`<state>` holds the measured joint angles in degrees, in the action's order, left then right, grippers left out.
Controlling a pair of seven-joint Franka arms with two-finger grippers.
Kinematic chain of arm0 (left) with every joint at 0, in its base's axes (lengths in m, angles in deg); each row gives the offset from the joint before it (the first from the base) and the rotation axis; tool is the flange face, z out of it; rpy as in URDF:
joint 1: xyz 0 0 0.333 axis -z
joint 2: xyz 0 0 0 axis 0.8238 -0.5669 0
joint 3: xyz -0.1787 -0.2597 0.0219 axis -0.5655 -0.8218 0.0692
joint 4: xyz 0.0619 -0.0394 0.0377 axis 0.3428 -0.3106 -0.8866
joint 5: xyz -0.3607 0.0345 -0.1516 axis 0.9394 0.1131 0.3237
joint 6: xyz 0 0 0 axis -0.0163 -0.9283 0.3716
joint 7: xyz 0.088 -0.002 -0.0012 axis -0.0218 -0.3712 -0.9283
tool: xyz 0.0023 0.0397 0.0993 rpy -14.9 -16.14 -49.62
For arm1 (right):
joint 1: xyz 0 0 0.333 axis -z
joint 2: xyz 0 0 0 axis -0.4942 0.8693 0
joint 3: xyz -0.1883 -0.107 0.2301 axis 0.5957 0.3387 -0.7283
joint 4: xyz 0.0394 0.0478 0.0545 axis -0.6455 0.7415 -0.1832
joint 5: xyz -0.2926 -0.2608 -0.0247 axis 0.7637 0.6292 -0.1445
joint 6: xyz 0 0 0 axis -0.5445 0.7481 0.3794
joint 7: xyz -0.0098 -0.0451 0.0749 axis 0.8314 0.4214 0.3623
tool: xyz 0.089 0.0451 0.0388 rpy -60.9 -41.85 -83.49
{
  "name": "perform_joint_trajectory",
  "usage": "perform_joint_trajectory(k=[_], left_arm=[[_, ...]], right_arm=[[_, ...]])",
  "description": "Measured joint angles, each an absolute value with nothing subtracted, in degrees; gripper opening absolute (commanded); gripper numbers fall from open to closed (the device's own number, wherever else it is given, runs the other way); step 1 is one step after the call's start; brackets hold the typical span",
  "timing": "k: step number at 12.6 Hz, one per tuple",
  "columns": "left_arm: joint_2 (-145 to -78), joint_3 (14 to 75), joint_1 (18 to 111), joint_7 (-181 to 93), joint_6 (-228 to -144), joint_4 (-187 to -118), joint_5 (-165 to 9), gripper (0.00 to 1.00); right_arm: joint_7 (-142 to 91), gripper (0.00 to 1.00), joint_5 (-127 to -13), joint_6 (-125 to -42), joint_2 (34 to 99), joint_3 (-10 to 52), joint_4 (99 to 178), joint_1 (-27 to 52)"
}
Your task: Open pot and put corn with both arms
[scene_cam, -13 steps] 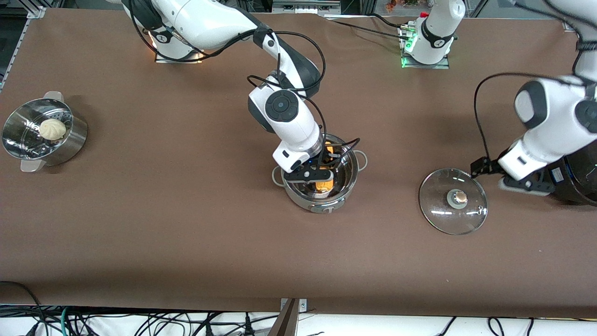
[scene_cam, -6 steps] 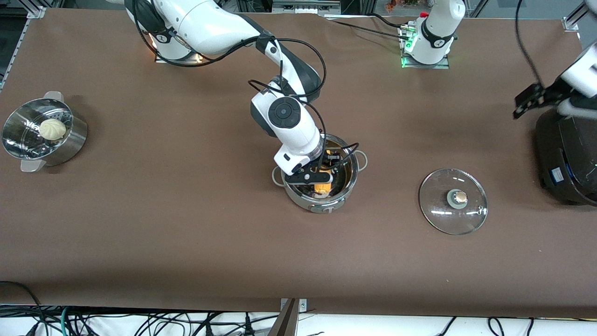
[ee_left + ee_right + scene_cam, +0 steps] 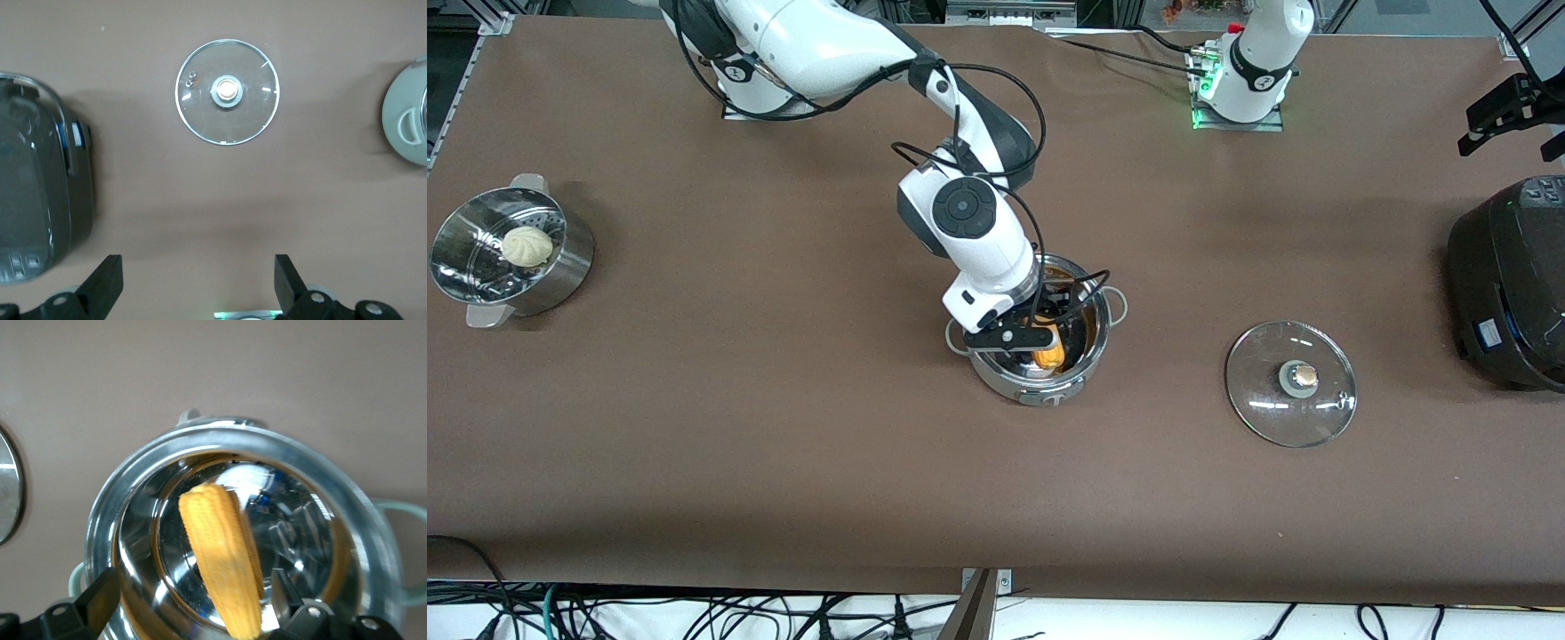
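The corn (image 3: 221,560) lies inside the pot (image 3: 1040,380), resting on the shiny steel bottom with one end leaning toward the pot's wall; in the right wrist view its yellow-orange length runs between the two black fingers without either one touching it. The pot stands near the middle of the worktop (image 3: 783,444), open, its front knob turned toward the front camera and one loop handle showing at each side. The right gripper (image 3: 193,603) hovers low over the pot's mouth, jaws released and spread wide on either side of the cob, the right arm reaching down to it from its base at the top of the front view. The glass lid (image 3: 1290,383) with its copper-coloured knob lies flat on the worktop, well apart from the pot, toward the left arm's end of the worktop. Nearer still to that end sits the big black rice cooker (image 3: 1512,284). The left gripper (image 3: 199,283) is raised high in the air over the stretch of worktop beside the rice cooker, jaws released and holding nothing, the lid seen well below it in the left wrist view. At the right arm's end of the worktop stands the steamer basket (image 3: 551,284) with a white bun (image 3: 527,246) in it
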<state>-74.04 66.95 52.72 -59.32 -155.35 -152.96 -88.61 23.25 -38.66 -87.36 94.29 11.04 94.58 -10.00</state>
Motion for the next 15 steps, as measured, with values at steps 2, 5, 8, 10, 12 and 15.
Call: perform_joint_trajectory(k=[2,5,8,10,12,15], left_arm=[[-75.8,66.5,52.9,-57.9,-155.0,-151.3,-88.6,1.00],[-77.2,64.6,53.3,-57.0,-154.9,-150.3,-88.6,1.00],[-77.3,64.1,53.4,-56.1,-154.7,-150.1,-88.6,1.00],[-77.3,64.3,53.3,-56.0,-154.6,-150.0,-88.6,1.00],[-77.3,64.4,53.3,-56.0,-154.5,-150.0,-88.6,1.00],[-77.5,64.4,53.2,-55.9,-154.5,-150.0,-88.6,1.00]], right_arm=[[22.3,1.00,-37.4,-82.2,90.7,12.8,94.0,-9.5],[10.0,1.00,-36.8,-68.8,84.7,16.2,93.9,-7.1],[-4.3,1.00,-36.8,-55.7,79.4,20.7,93.9,-1.6],[-13.5,1.00,-36.8,-50.6,77.2,22.1,93.9,3.5],[-20.5,1.00,-36.8,-46.9,76.2,22.4,94.0,8.7],[-23.6,1.00,-36.8,-43.9,76.1,22.5,94.1,14.1]])
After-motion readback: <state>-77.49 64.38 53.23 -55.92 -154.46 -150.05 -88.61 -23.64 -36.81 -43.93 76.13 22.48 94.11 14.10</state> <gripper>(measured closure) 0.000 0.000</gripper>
